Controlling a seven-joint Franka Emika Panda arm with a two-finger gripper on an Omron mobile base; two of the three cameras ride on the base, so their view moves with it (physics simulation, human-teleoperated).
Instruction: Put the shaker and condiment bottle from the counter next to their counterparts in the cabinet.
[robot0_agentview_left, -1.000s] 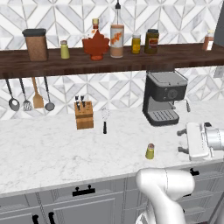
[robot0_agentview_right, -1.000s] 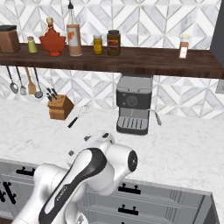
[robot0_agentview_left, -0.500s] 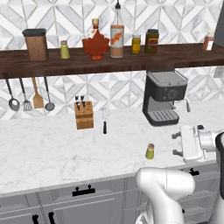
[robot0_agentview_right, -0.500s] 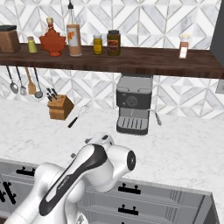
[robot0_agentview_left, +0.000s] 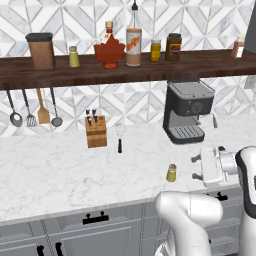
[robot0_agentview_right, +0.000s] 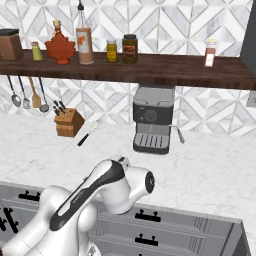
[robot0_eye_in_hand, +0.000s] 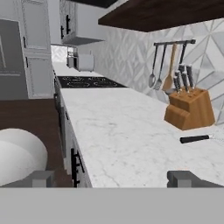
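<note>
The small yellow-green shaker (robot0_agentview_left: 171, 173) stands on the white marble counter (robot0_agentview_left: 60, 175) near its front edge. My gripper (robot0_agentview_left: 195, 167) hovers just to its right higher up, open, its fingers pointing left at the shaker with a small gap left. In the hand view the gripper (robot0_eye_in_hand: 113, 179) holds nothing. The condiment bottle (robot0_agentview_left: 133, 40) (robot0_agentview_right: 84, 42) stands on the dark wooden cabinet shelf (robot0_agentview_left: 200, 65) (robot0_agentview_right: 170, 67), right beside the red maple-leaf bottle (robot0_agentview_left: 109, 50) (robot0_agentview_right: 60, 47). A twin shaker (robot0_agentview_left: 74, 56) (robot0_agentview_right: 35, 51) sits left of that.
A coffee machine (robot0_agentview_left: 187, 112) (robot0_agentview_right: 152, 120) stands behind the gripper. A knife block (robot0_agentview_left: 96, 131) (robot0_eye_in_hand: 189, 109), a whisk (robot0_agentview_left: 120, 137) and hanging utensils (robot0_agentview_left: 32, 107) lie to the left. Jars (robot0_agentview_left: 165, 49) and a brown canister (robot0_agentview_left: 41, 50) share the shelf.
The gripper has slid a little left and slightly down toward the counter shaker, staying open. Nothing else has moved.
</note>
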